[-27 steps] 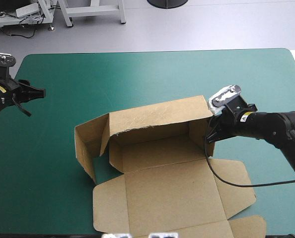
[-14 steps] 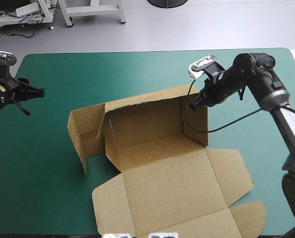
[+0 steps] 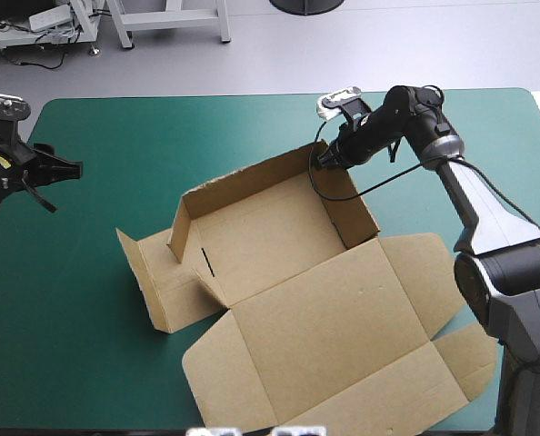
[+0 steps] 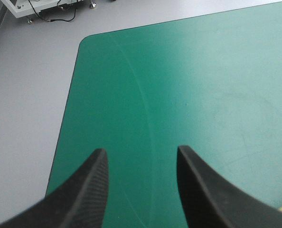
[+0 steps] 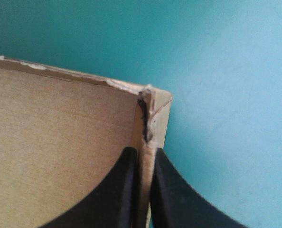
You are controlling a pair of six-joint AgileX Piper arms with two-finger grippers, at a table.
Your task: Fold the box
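The brown box lies mid-table, its back and right walls raised, its left flaps splayed out and the lid flat toward the near edge. My right gripper is at the box's far right corner, shut on the box. In the right wrist view the black fingers pinch the right wall just below that corner. My left gripper hovers at the table's left edge, well clear of the box; the left wrist view shows this gripper open over bare teal-green cover.
The table's far left corner and grey floor lie ahead of the left gripper. Bare cover stretches behind the box. The lid's flaps reach close to the near right edge.
The right gripper swung from the box's right side up toward the far edge and leftward, dragging the corner along. The box turned and its walls tipped back. The left arm stayed still.
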